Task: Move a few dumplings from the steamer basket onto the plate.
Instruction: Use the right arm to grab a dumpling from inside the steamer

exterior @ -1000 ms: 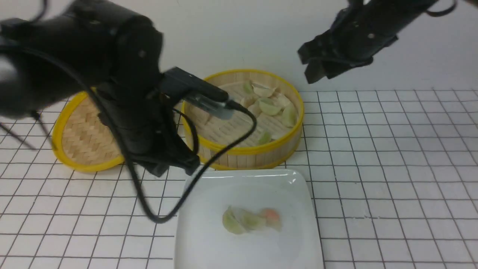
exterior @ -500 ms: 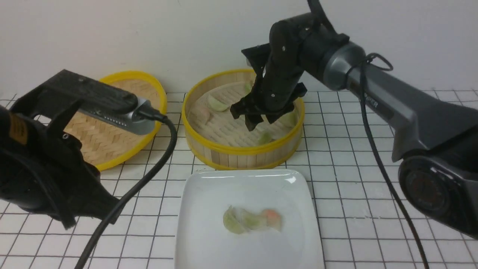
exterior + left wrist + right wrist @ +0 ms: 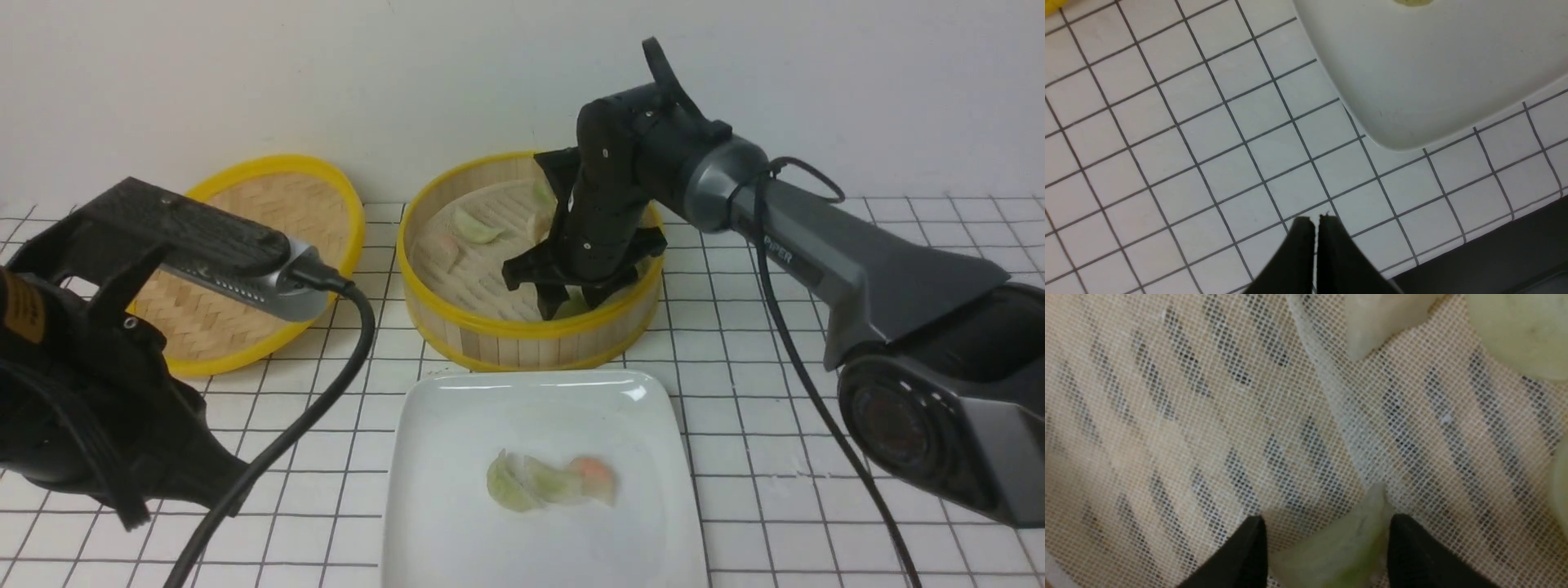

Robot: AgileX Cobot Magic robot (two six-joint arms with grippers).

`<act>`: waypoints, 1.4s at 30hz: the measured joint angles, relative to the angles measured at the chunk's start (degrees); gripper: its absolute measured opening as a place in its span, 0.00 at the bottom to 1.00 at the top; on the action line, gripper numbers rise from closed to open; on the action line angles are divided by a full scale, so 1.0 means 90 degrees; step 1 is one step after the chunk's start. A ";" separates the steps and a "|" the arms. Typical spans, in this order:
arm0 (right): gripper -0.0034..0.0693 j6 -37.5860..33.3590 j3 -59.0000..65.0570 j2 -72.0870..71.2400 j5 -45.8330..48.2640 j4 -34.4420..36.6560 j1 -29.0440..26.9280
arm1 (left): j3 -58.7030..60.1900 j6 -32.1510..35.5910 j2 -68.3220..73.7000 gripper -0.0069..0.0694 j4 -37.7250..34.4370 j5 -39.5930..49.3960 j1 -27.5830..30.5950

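The steamer basket stands behind the plate. Three dumplings, two green and one pinkish-orange, lie on the plate. My right gripper is down inside the basket near its front wall. It is open, with its jaws on either side of a pale green dumpling on the mesh liner. One jaw touches it and the other is a little apart. More dumplings lie at the basket's back. My left gripper is shut and empty, well above the tiles left of the plate.
The shallow woven lid lies left of the basket, partly behind my left arm. A black cable hangs from that arm near the plate's left edge. The table's dark front edge is close to the left gripper.
My left arm has pulled back from beside the basket to the near left. My right arm has come down into the basket and moved lower, toward its front wall.
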 joint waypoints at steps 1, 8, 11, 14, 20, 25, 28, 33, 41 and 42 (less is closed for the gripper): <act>0.51 0.0000 -0.0002 0.0003 0.0000 0.0000 0.0000 | 0.0000 0.0000 0.0000 0.08 0.0000 -0.0001 0.0000; 0.47 0.0005 -0.0149 -0.0037 0.0024 0.0000 0.0000 | 0.0000 0.0000 0.0000 0.08 0.0091 0.0020 0.0000; 0.42 0.0005 -0.0149 -0.0281 0.0038 0.0000 0.0000 | 0.0000 0.0000 0.0000 0.08 0.0128 0.0029 0.0000; 0.25 -0.0015 0.0052 -0.0889 0.0033 -0.0006 0.0000 | 0.0000 0.0006 0.0000 0.08 0.0135 0.0029 0.0000; 0.04 -0.0186 0.1583 -0.2481 0.0021 0.0313 0.0047 | 0.0000 0.0060 0.0000 0.08 0.0135 0.0029 0.0000; 0.03 -0.0328 0.2942 -0.3307 0.0075 0.0403 0.0260 | 0.0000 0.0145 0.0000 0.08 0.0135 0.0034 0.0000; 0.04 -0.0328 0.3034 -0.3220 0.0012 0.0322 0.0287 | 0.0000 0.0153 0.0000 0.08 0.0135 0.0034 0.0000; 0.13 -0.0611 0.2433 -0.2671 -0.0182 0.0271 0.0263 | 0.0000 0.0174 0.0000 0.08 0.0135 0.0028 0.0000; 0.57 -0.0718 -0.0030 -0.0651 -0.0010 0.0258 0.0099 | 0.0000 0.0177 0.0000 0.08 0.0135 0.0034 0.0000; 0.60 -0.0676 -0.0140 -0.0518 -0.0010 0.0281 0.0099 | 0.0000 0.0182 0.0000 0.08 0.0135 0.0033 0.0000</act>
